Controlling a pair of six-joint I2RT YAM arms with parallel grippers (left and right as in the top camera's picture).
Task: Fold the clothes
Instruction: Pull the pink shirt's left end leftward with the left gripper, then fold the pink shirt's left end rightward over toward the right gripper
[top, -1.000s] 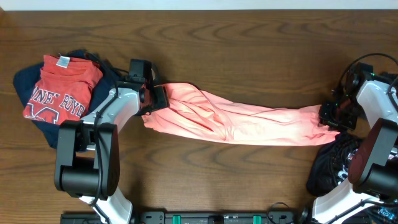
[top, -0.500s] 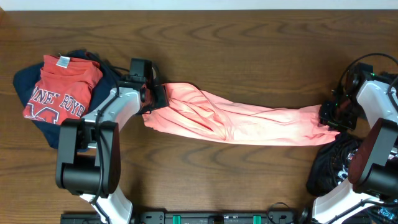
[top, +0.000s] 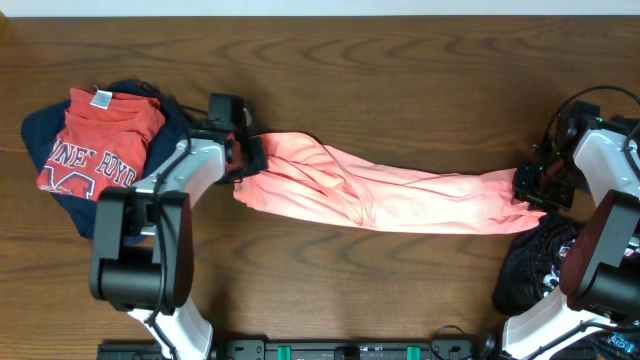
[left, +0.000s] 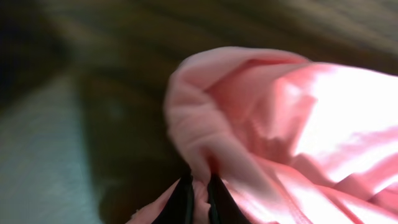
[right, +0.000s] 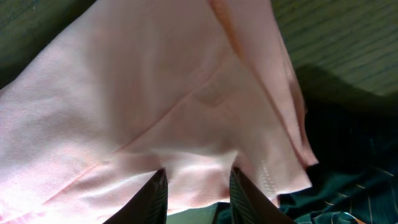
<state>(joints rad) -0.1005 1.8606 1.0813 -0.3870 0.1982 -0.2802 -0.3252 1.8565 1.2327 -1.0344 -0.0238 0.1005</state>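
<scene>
Garment (top: 380, 195) salmon-pink, plain; tee (top: 100, 140) red, white lettering; cloth (top: 70, 208) navy; pile (top: 530, 265) dark, thin stripes; table (top: 400, 70) brown wood-grain.

Robotics lab bench seen from above: a dark wood table (top: 400, 90) with two white-and-black robot arms, left (top: 195, 165) and right (top: 600, 150), based at its near edge by a black rail (top: 350, 350). A pink garment (top: 400, 195), a red-and-navy heap (top: 95, 150) and a dark heap (top: 530, 270) lie on it; a pale wall (top: 320, 7) runs behind.

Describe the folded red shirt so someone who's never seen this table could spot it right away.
Go to the left end of the wooden table, where a navy garment lies. The red shirt sits folded on top, the only piece with white lettering.
</scene>
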